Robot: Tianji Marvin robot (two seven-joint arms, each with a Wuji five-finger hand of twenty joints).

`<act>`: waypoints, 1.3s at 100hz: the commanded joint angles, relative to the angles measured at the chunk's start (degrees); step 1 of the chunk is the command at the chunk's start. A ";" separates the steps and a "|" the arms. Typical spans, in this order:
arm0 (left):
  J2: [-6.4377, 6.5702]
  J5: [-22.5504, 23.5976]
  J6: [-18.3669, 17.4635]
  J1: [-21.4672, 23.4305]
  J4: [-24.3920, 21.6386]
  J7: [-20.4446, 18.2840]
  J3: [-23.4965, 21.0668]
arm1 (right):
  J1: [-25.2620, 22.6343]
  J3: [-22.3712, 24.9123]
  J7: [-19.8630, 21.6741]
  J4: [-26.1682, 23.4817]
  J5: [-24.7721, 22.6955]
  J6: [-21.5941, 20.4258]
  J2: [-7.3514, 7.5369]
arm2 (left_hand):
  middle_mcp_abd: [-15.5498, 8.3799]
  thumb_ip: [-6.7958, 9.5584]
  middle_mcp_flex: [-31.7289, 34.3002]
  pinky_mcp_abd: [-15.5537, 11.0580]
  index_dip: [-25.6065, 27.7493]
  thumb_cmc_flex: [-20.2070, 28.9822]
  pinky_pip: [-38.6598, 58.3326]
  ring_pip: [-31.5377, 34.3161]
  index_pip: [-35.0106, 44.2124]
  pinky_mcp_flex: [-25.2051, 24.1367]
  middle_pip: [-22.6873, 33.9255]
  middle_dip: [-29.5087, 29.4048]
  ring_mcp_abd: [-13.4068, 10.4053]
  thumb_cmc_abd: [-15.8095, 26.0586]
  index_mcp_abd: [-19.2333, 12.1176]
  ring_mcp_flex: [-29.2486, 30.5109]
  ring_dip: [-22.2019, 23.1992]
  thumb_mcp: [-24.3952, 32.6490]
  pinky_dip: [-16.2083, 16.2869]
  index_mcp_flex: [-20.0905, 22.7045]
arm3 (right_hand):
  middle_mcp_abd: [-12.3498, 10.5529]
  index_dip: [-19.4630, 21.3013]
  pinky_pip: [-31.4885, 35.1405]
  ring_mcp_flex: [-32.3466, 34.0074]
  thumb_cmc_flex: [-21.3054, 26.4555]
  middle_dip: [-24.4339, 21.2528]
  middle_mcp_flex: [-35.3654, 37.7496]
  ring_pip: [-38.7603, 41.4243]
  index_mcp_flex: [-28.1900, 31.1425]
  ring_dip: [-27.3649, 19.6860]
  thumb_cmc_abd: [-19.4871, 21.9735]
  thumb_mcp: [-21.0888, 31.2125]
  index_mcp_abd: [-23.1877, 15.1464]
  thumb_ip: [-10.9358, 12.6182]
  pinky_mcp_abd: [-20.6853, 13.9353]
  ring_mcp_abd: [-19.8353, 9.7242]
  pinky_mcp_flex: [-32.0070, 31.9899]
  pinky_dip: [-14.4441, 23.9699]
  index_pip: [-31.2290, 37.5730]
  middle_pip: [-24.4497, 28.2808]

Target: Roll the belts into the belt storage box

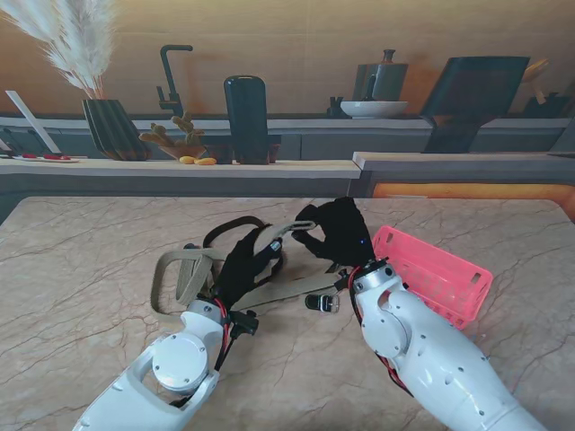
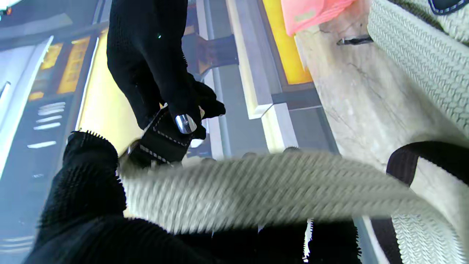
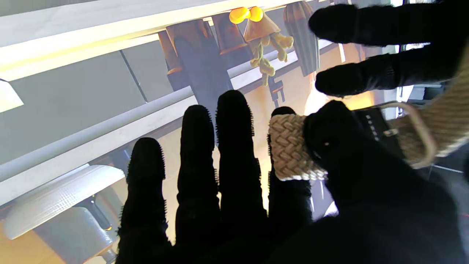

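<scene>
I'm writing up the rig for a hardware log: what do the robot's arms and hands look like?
Both arms have glossy white rounded shells with round joint caps. Red and black cables show at the wrists. The left hand and right hand each wear a black knitted glove with a bristly texture.

Bare marble table (image 1: 99,296) lies open on the left and far side. Tangled belts (image 1: 193,269) crowd the middle; the pink box (image 1: 436,274) blocks the right.

Marble table (image 1: 108,269), kitchen counter (image 1: 180,166) behind
</scene>
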 commanded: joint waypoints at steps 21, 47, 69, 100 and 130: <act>-0.71 4.03 -3.84 -1.35 2.69 2.70 2.77 | -1.66 0.02 2.44 -1.98 5.07 1.90 -1.88 | -3.08 1.70 -12.29 -10.78 -3.30 -3.92 -12.64 -10.26 -3.43 -0.12 -4.01 -3.89 -8.07 -5.75 -3.67 -8.64 -7.18 4.74 -7.96 -9.59 | 1.86 2.40 0.92 1.49 2.81 -0.51 1.81 -0.29 6.05 0.66 3.81 5.91 -2.23 -0.03 1.67 0.47 0.07 -1.20 3.46 -1.11; -2.04 7.22 -4.37 -2.95 4.53 7.17 5.28 | -0.66 -2.97 3.55 -0.83 8.26 2.70 -3.01 | -3.68 0.62 -18.72 -16.01 -9.57 -6.44 -18.86 -10.83 -13.17 -1.77 -3.97 -7.28 -10.43 -8.67 -3.57 -14.53 -12.04 17.18 -12.24 -12.14 | 3.67 2.85 1.93 3.38 3.05 -0.64 2.81 1.09 7.56 1.71 2.57 7.44 0.00 0.16 2.35 1.49 1.79 -0.83 2.15 -1.07; -2.91 9.19 -3.44 -3.78 5.66 10.34 6.02 | 1.00 -6.22 4.20 1.24 8.37 1.08 -3.31 | -4.01 0.70 -19.08 -15.70 -8.83 -4.89 -18.55 -8.85 -19.62 -3.74 -5.71 -7.47 -9.70 -7.01 -3.98 -16.58 -11.47 17.17 -11.98 -12.64 | 4.32 3.35 3.48 4.48 3.16 -0.68 3.24 3.03 8.26 2.97 2.01 8.07 0.63 -0.03 2.57 1.82 2.47 -0.08 1.52 -0.91; -3.60 11.52 -1.52 -5.35 8.28 12.56 6.99 | 1.73 -8.15 3.79 1.70 7.97 -1.92 -3.58 | -4.51 1.58 -18.13 -15.02 -1.72 6.16 -13.49 -5.99 -20.62 -2.83 0.07 -3.75 -9.85 0.70 -3.79 -13.78 -9.23 12.01 -9.79 -12.53 | 3.90 3.45 4.17 6.46 2.53 -1.11 4.47 3.82 8.96 3.50 1.06 8.45 0.05 -0.34 2.79 1.16 2.95 0.26 1.01 -1.49; -4.49 8.92 -0.66 -5.40 8.61 14.03 6.70 | -0.20 -6.98 2.46 -0.30 6.33 -4.64 -3.10 | -6.37 1.07 -1.57 -12.27 -2.73 20.14 -1.58 2.26 6.69 6.12 8.25 -1.62 -10.08 9.11 -2.98 1.31 -7.67 7.57 -4.40 -11.54 | 3.19 4.01 4.25 8.56 1.63 -1.47 5.52 4.04 8.77 3.92 0.34 8.90 -2.28 -0.39 2.43 0.59 3.50 0.30 0.90 -2.02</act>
